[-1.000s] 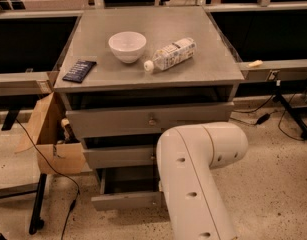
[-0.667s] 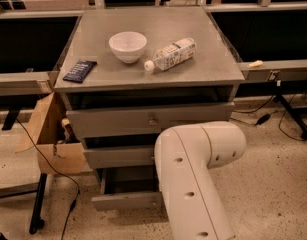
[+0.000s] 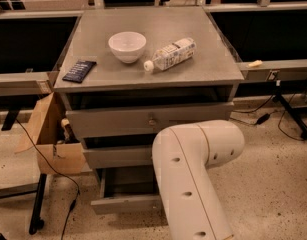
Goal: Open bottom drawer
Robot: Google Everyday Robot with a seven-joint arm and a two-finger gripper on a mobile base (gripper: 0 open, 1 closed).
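Bottom drawer [image 3: 125, 204] standing open, at 8 o'clock of white arm [image 3: 193, 184], end effector hidden behind arm, its state cannot be told

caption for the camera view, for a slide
Lowest grey metal drawer standing open, white robot arm in front of it, its hand out of sight.

One camera only, set high in front of the grey cabinet [image 3: 118, 121], tilted down onto its top surface [image 3: 213, 66] and drawer fronts, fairly near, white robot arm [image 3: 193, 179] crowding the lower foreground, pincer hidden behind it.
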